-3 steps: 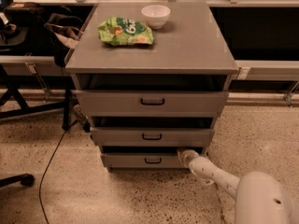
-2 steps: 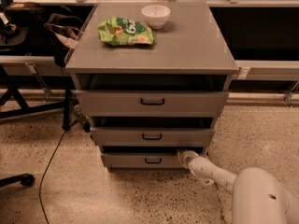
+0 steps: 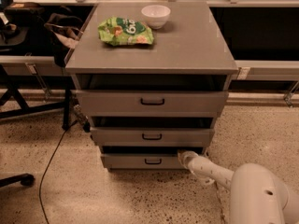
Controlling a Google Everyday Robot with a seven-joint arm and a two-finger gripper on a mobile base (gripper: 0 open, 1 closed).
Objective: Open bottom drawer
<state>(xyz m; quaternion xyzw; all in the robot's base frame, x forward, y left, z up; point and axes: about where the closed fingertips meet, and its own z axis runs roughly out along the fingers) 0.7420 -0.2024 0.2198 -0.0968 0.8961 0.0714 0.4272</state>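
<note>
Camera view puts my fingers at the right end of the bottom drawer, the lowest front under the tabletop front edge. Whether they are apart or together, I cannot tell. Pulling off-centre, away from the handle, could rack the drawer or make me slip off.

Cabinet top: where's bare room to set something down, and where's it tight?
Free: the cabinet top's right half, from the bowl to the right edge, and the front strip ahead of the chip bag. Crowded: back-left, where bag and bowl sit. The gripper is at the bottom drawer's right end.
</note>
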